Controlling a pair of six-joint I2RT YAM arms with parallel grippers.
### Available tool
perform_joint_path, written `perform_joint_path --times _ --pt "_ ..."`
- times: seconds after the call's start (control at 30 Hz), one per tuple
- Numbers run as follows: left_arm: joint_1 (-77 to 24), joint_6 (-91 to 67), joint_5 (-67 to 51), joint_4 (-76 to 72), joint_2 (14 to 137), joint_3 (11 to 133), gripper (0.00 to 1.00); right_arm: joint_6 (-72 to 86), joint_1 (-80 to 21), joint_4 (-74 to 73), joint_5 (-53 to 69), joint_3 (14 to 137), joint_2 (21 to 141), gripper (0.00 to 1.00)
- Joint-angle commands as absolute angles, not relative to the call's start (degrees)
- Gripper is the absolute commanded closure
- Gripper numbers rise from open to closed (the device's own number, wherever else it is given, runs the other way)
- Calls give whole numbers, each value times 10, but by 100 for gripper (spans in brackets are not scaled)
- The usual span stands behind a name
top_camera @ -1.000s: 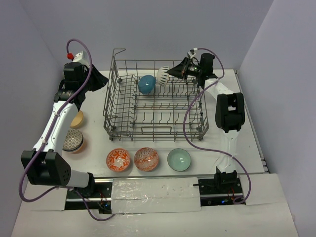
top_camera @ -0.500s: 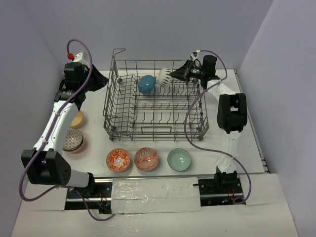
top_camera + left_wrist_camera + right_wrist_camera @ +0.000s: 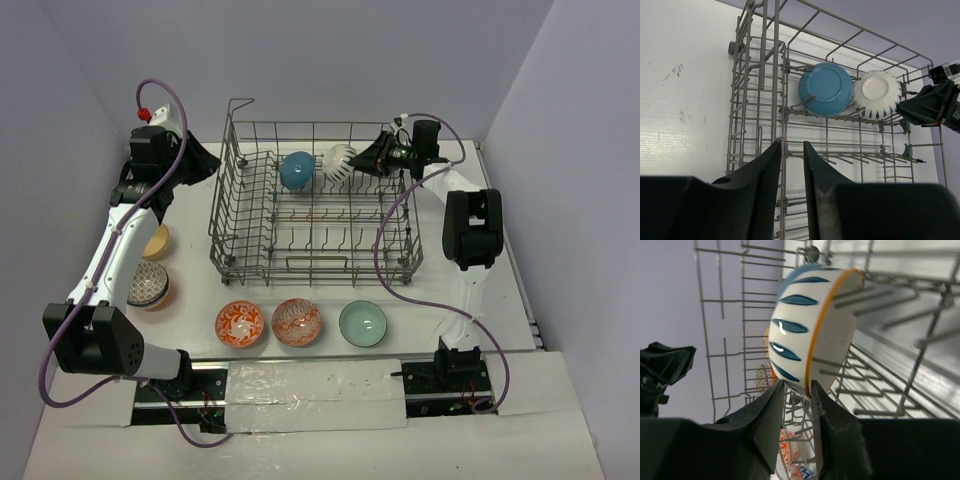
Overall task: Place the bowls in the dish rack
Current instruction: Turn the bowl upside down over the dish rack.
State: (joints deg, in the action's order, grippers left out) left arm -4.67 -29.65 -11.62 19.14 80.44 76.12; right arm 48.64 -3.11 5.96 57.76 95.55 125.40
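The right pincer has just eased its jaws. A second ago they were pinched tight; now they stand narrowly apart, wider than the rim that dips between the tips. Whether a pad still brushes that rim cannot be told from the wrist view. The rim belongs to the white striped bowl, which a second ago hung tilted above the wires. It now stands on edge among the tines of the far row, its foot turned toward 9 o'clock. This looks like a release under way, with the bowl resting on the dish rack rather than on the grip.

Seen from above, the striped bowl sits at about 1 o'clock inside the rack. The teal-blue bowl is just beside it at 9 o'clock, also on edge. That makes two bowls loaded.

The left pincer hovers outside the rack's 10 o'clock corner, jaws narrow and empty, unchanged over the last second.

Outside the rack, at its 6 o'clock, lie an orange-red patterned bowl, an orange netted bowl and a pale green bowl. At 8 o'clock are a tan bowl and a lattice-patterned bowl. My judgement is that most of the loading is still to do.
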Motion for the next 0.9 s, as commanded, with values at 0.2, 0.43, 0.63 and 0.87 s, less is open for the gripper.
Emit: perform_joint_path --times 0.2,0.43,0.63,0.87 --pt "-43 -300 -124 171 796 760 70 473 -47 25 580 949 1253 61" --pt "-43 -299 -123 173 796 760 70 479 -47 25 584 955 1253 54" --pt "-43 -299 -123 174 795 760 70 496 -47 50 592 941 1252 43" --pt "-43 -298 -121 175 792 762 70 473 -48 6 571 960 1247 34"
